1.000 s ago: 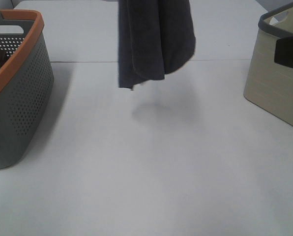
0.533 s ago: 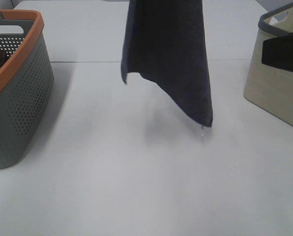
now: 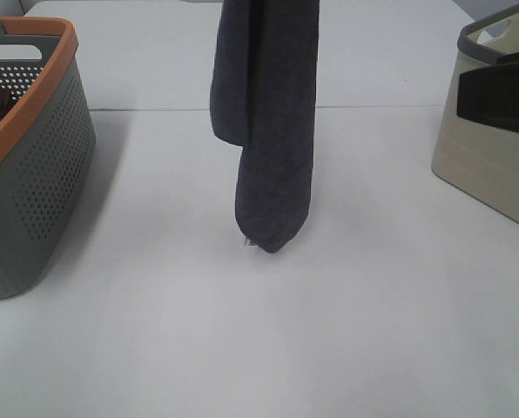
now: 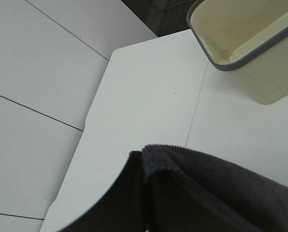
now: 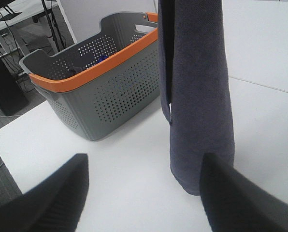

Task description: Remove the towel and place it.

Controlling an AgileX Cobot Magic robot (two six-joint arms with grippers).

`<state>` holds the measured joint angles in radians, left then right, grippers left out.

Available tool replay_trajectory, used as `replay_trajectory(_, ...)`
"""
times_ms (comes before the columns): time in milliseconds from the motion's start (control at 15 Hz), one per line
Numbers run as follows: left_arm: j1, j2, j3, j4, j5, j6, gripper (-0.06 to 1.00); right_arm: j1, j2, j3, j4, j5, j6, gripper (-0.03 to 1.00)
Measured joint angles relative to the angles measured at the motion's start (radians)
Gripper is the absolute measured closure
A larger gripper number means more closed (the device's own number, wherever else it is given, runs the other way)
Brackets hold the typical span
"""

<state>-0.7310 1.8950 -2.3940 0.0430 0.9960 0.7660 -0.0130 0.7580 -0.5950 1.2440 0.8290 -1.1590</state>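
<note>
Towel point(image 3: 268, 131) swung back, hangs plumb, tip near table point(image 3: 242, 348), dead ahead of my spread right gripper point(image 5: 144, 166); left gripper: shut, holding the towel's top.

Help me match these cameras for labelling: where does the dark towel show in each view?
Exterior high: towel hangs at centre, between basket and beige bin.
Left wrist: close up, nearest the camera, beige bin beyond.
Right wrist: hanging beside the basket.
Shared landmark: white table.

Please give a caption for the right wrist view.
Hanging dark towel near the orange-rimmed grey basket on the white table.
</note>
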Motion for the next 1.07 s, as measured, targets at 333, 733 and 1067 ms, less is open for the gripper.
replay_trajectory(333, 0.000, 0.000, 0.000, 0.000, 0.003, -0.021, 0.94, 0.001, 0.015, 0.000, 0.058, 0.025, -0.036, 0.40)
replay_trajectory(733, 0.000, 0.000, 0.000, 0.000, 0.005, -0.022, 0.94, 0.001, 0.266, 0.000, 0.285, 0.041, -0.356, 0.41)
replay_trajectory(1067, 0.000, 0.000, 0.000, 0.000, 0.007, -0.022, 0.94, 0.001, 0.520, -0.023, 0.464, 0.126, -0.610, 0.41)
